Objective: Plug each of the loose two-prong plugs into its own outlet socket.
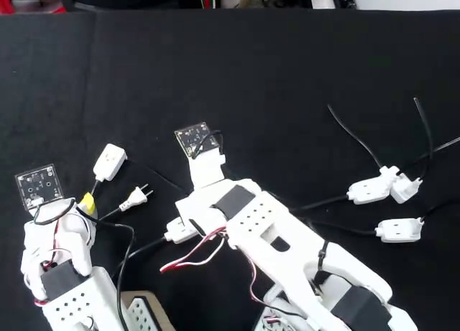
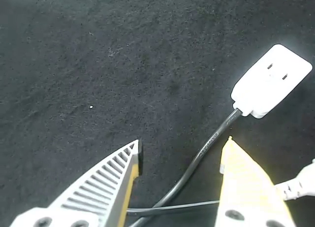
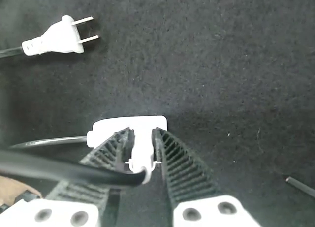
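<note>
White plug (image 3: 55, 38); white socket (image 2: 269, 81), black cord (image 2: 209, 145); connector (image 3: 130, 126) white; table (image 1: 287, 72) black, perhaps faintly speckled

Either side of the loose plug (image 1: 136, 197), the left arm (image 1: 65, 273) and right arm (image 1: 287, 245) are white plastic with black motor blocks, rows of round holes and red, white and black wires (image 1: 194, 255). The left gripper (image 2: 182, 143) has one yellow finger (image 2: 246, 182). The right gripper (image 3: 142, 132) has ribbed black fingers.

On the surface (image 1: 287, 65), the left socket (image 1: 109, 162) lies before the left arm, with the loose plug (image 1: 135, 197) just right of it and nearer. Farther right, the middle socket (image 1: 181, 232) meets the held plug (image 3: 142, 157) between the right gripper's (image 3: 141, 136) jaws. Well apart at right lie the rear socket (image 1: 368, 192), touching a third plug (image 1: 405, 188), and the front socket (image 1: 397, 230).
</note>
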Robot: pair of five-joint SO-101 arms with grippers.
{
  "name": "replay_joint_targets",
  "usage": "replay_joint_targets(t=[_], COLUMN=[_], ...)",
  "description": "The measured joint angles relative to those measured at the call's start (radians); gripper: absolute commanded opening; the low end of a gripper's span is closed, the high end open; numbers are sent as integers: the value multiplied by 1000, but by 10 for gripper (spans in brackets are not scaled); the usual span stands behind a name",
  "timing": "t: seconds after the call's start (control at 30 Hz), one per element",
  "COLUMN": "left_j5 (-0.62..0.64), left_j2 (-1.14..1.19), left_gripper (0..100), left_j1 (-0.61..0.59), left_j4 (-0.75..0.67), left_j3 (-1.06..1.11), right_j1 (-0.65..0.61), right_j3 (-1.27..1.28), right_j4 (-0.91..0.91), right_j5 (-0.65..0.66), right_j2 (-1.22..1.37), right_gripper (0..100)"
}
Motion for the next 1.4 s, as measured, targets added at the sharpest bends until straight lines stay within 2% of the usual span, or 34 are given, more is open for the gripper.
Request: replay_joint_targets(t=[0.3, 0.7, 1.17, 1.4], left_j5=[0, -2, -2, -2], left_j2=[0, 0, 0, 0], left_gripper=[271, 271, 271, 271], left_j1=[0, 0, 0, 0], left_j4=[0, 0, 0, 0], left_j3=[0, 0, 0, 0], right_j1=[41, 37, 14, 14], right_j3=[2, 9, 94, 98], right_j4=[-2, -5, -157, -153], right_j5=[0, 0, -29, -31], right_j2=[15, 15, 2, 0], right_gripper=[11, 11, 11, 11])
